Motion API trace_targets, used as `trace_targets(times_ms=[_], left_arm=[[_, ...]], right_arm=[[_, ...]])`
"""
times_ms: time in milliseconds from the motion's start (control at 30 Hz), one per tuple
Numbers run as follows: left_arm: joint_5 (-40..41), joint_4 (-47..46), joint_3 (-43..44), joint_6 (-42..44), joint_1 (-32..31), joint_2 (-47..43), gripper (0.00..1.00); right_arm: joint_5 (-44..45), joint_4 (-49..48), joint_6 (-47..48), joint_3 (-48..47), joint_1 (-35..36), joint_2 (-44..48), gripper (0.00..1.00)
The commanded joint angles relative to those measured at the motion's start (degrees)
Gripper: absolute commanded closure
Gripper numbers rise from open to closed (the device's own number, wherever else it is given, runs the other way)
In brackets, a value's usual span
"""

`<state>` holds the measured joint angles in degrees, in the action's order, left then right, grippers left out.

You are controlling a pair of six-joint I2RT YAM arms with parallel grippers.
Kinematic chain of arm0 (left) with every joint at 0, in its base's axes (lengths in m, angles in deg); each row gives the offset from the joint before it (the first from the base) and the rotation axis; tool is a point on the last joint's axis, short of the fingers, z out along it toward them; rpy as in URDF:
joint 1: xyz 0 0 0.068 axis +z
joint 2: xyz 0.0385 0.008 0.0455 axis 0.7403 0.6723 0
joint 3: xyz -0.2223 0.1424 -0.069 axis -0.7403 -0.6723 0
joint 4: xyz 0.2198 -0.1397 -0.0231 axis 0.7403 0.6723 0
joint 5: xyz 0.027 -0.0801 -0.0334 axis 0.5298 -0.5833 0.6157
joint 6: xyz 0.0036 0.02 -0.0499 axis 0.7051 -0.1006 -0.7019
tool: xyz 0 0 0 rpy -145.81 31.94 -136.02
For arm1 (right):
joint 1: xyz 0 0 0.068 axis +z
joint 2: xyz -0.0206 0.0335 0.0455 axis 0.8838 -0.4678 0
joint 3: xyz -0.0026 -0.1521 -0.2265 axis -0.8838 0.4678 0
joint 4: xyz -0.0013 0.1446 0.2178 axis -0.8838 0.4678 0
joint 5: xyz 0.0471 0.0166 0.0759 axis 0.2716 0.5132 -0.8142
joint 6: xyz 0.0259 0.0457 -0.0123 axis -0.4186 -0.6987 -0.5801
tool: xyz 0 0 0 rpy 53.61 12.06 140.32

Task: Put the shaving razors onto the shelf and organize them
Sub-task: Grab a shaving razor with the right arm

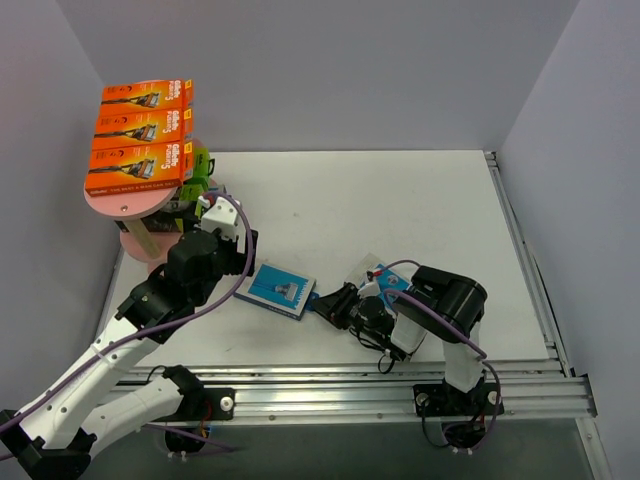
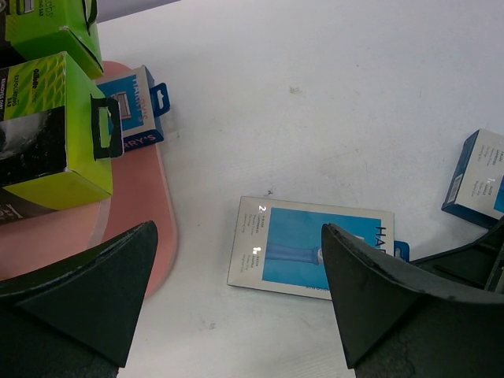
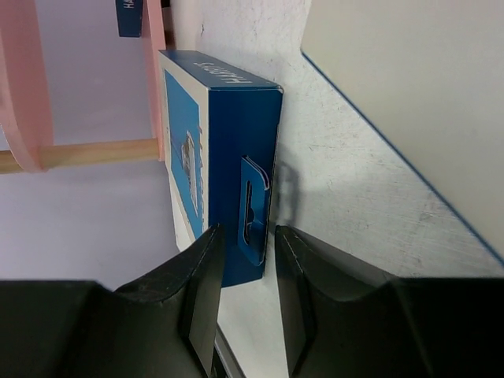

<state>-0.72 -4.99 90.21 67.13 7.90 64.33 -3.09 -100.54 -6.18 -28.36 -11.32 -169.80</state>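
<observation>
The pink shelf (image 1: 120, 207) stands at the far left with three orange razor packs (image 1: 140, 125) on its top board and two black-and-lime packs (image 2: 55, 126) lower down. A blue-and-grey pack (image 2: 134, 106) leans on the shelf's base (image 2: 138, 236). Another blue pack (image 1: 275, 288) lies flat mid-table. My right gripper (image 3: 248, 230) straddles that pack's hang tab (image 3: 253, 209), jaws narrow, with a gap still showing on the table side. A further blue pack (image 1: 385, 277) lies under the right arm. My left gripper (image 2: 236, 228) hangs wide open and empty above the flat pack (image 2: 307, 244).
Grey walls close in the table on the left, far side and right. A metal rail (image 1: 400, 385) runs along the near edge. The shelf's wooden upright (image 3: 94, 153) shows beyond the pack in the right wrist view.
</observation>
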Motion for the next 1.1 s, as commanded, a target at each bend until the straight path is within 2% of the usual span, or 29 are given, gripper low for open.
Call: trace_targets(times_ms=[0, 600, 1067], left_arm=[[0.33, -2.59, 0.37, 0.34, -0.31, -0.76, 0.06], [0.24, -2.59, 0.37, 0.25, -0.66, -0.85, 0.06], [0.41, -2.59, 0.37, 0.25, -0.84, -1.02, 0.06]], right_arm=[[-0.70, -3.86, -4.21, 1.95, 0.10, -5.30, 0.71], [-0.08, -4.93, -4.30, -0.25, 0.10, -6.44, 0.72], [0.01, -5.10, -3.95, -1.91, 0.10, -5.56, 0.85]])
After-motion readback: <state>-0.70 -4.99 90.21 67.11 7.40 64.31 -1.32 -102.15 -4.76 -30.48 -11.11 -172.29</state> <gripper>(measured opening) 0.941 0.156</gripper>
